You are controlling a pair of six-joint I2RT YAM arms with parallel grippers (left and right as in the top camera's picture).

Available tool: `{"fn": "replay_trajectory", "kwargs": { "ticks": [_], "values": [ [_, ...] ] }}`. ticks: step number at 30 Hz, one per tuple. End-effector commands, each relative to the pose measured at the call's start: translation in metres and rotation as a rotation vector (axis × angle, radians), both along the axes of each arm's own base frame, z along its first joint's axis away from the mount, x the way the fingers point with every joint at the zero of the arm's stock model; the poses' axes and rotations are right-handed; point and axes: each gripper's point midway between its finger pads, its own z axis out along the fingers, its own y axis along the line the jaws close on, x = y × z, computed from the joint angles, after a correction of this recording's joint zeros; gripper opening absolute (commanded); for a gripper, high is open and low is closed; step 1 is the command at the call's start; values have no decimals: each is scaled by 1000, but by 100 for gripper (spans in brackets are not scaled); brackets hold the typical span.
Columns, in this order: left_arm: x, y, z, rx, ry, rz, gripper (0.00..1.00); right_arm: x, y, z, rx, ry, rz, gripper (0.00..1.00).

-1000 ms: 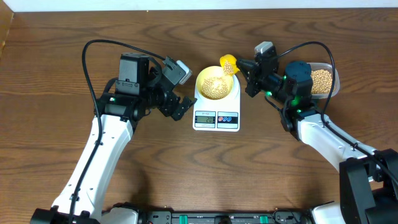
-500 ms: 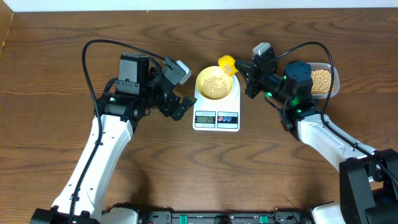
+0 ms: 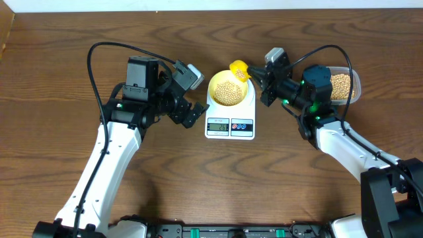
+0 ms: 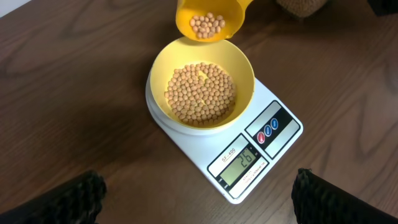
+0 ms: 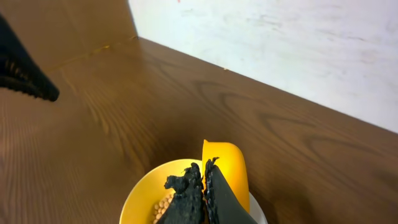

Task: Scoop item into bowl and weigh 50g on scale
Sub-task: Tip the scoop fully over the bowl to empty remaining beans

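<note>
The pale-yellow bowl (image 3: 214, 84) sits on the white scale (image 3: 230, 125) and holds many tan beans (image 3: 229, 92). In the left wrist view the bowl (image 4: 246, 70), beans (image 4: 200, 93) and scale (image 4: 281, 144) show clearly, and the display reads 26. My right gripper (image 3: 260, 77) is shut on the handle of a yellow scoop (image 3: 238, 69), held over the bowl's far rim. The scoop (image 4: 208, 15) holds several beans. In the right wrist view my fingers (image 5: 204, 182) pinch the scoop (image 5: 228, 165) above the bowl (image 5: 138, 194). My left gripper (image 3: 192, 100) is open and empty, left of the scale.
A clear plastic container (image 3: 357, 84) full of beans stands at the right, behind my right wrist. The brown wooden table runs on all sides. A pale wall lies beyond the table's far edge in the right wrist view.
The scoop has shifted slightly over the bowl's far rim. The left arm has not moved.
</note>
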Motion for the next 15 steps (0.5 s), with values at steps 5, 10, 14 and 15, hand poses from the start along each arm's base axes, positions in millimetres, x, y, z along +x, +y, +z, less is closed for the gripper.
{"fn": "replay_trajectory", "kwargs": {
  "ticks": [5, 10, 14, 15],
  "values": [
    [-3, -1, 2, -15, 1, -4, 97, -6, 8, -1, -28, -39, 57, 1],
    [-3, -1, 2, -15, 1, -4, 98, -8, 9, -1, -42, -59, 70, 1],
    [-3, -1, 2, -15, 1, -4, 98, -9, 10, -1, -51, -72, 80, 1],
    [-3, -1, 2, -15, 1, -4, 98, -8, 10, -1, -51, -72, 80, 1]
  ]
}}
